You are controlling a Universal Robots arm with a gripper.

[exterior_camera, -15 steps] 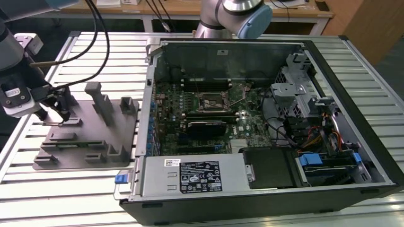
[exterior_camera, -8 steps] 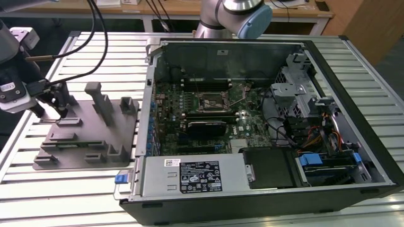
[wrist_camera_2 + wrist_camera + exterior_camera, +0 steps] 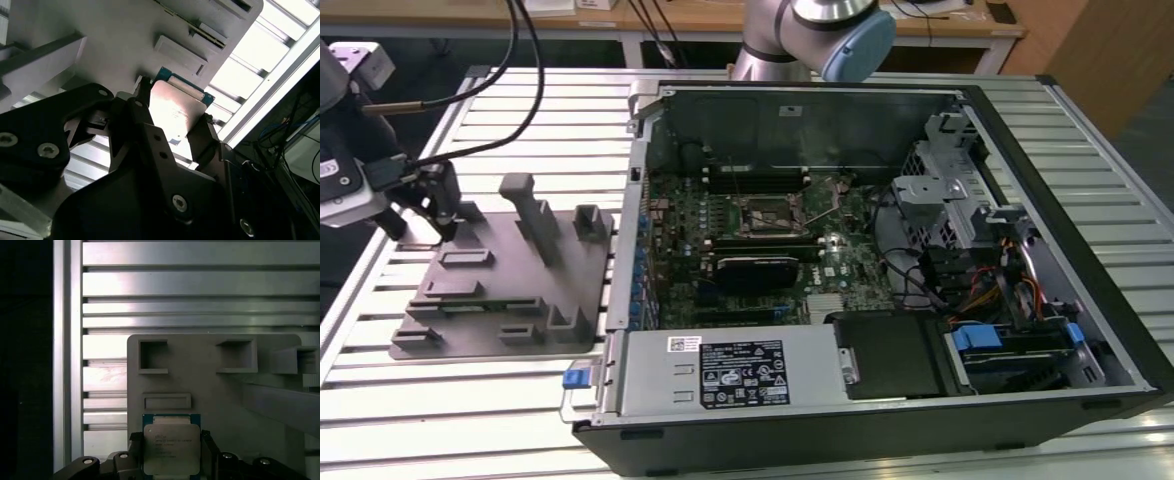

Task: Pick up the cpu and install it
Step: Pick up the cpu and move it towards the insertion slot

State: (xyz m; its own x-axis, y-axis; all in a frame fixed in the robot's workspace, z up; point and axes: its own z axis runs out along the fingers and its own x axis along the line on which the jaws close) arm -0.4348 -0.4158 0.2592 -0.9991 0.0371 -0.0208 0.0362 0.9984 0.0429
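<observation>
While your gripper (image 3: 172,442) is hovering over the grey tray (image 3: 225,390), its fingers (image 3: 209,452) are clamping the cpu (image 3: 171,450) by two opposite edges. You are looking at it sitting squarely between them, silvery plate up.

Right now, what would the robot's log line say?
step: pick up | end effector: shut on the cpu | where: at the grey tray | lifted: yes | installed: not yet
</observation>
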